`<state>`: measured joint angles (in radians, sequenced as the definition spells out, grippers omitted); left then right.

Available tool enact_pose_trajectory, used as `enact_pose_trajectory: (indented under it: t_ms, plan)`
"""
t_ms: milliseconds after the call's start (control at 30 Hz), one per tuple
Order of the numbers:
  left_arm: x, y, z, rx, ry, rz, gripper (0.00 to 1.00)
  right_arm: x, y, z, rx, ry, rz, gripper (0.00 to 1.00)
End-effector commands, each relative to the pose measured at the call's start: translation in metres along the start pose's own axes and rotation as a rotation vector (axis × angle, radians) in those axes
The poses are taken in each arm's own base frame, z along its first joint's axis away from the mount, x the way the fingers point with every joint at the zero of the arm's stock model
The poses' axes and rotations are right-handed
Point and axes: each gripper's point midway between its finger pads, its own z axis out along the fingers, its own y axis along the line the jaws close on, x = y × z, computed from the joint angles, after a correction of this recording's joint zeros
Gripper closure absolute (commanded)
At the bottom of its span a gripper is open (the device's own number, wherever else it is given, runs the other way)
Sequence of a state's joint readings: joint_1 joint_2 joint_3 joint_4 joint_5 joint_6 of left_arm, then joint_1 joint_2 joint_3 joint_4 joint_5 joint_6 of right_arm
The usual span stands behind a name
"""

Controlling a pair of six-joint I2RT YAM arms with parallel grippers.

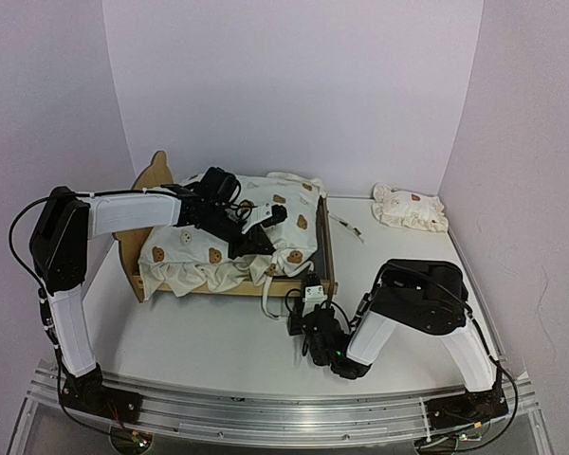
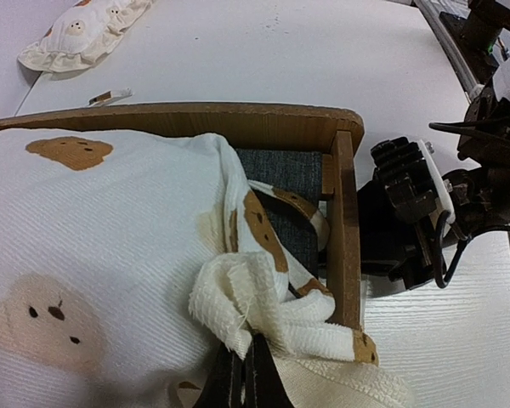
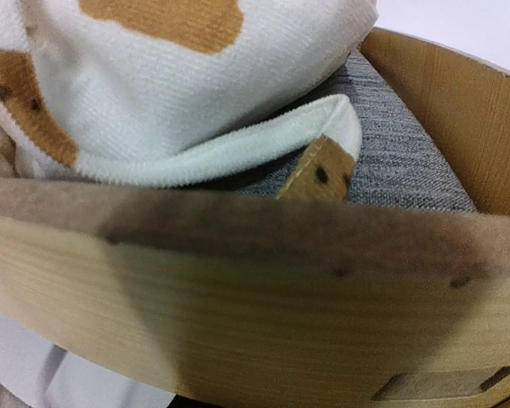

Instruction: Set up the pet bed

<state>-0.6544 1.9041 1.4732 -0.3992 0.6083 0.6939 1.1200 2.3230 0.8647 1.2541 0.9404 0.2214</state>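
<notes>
Pinching a corner of the cream bear-print cushion [image 2: 93,255], the left gripper [image 2: 245,365] is clamped over the light plywood pet bed [image 2: 238,123] on the white table [image 1: 209,341]; the right gripper [image 2: 404,204] sits by its foot rail — grip unclear — so a tug may drag the bed.

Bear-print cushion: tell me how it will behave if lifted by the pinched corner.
Probably floppy: the cushion bunches and folds where the left jaws pinch it. Likely light, being soft padded fabric that drapes over the pet bed rail. Its loose ties may well snag on the frame.
</notes>
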Motion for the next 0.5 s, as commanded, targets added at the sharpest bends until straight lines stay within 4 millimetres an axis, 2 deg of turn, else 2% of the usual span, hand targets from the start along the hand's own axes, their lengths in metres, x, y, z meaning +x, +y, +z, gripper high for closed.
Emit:
enact_pose_trajectory:
  t_ms: [0, 67, 200, 367, 433, 467]
  plan:
    - [-0.021, 0.011, -0.005, -0.021, -0.051, 0.019, 1.00, -0.014, -0.006, 0.005, 0.058, -0.063, 0.057, 0.96]
    - [-0.022, 0.012, -0.006, -0.026, -0.051, 0.019, 1.00, -0.013, -0.009, 0.002, 0.055, -0.057, 0.053, 1.00]
    - [-0.026, 0.013, -0.007, -0.026, -0.063, 0.014, 1.00, -0.024, -0.003, -0.012, -0.040, -0.034, 0.019, 1.00]
    - [-0.037, 0.014, -0.004, -0.006, -0.103, 0.011, 1.00, -0.028, -0.004, -0.051, -0.197, 0.075, 0.035, 1.00]
    - [-0.044, 0.014, -0.001, 0.003, -0.119, 0.014, 1.00, -0.018, -0.010, -0.068, -0.221, 0.167, 0.011, 1.00]
    - [-0.049, 0.014, -0.001, 0.007, -0.130, 0.018, 1.00, -0.020, -0.010, -0.075, -0.236, 0.202, 0.014, 1.00]
